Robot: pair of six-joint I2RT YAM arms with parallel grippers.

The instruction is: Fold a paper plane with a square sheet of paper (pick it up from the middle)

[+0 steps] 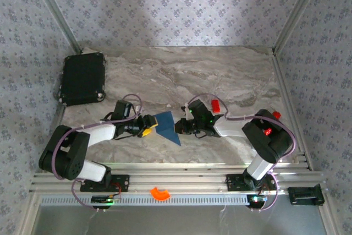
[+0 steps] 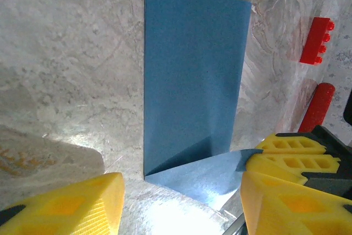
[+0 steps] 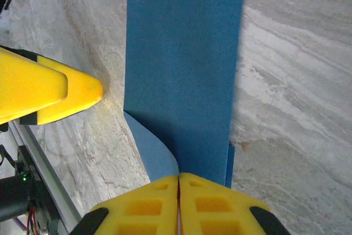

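yellow right jaws are pinching shut on one corner of the square sheet of paper. this one thin, smooth blue sheet is lying folded on the grey stone tabletop between both sets of jaws. left jaws are standing wide apart, holding nothing. one red bumpy block is sitting nearby. one black case is resting at the back left.

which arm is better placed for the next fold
Probably right: the right gripper is shut on a lifted flap of the blue paper; the left gripper stands open beside it, holding nothing.
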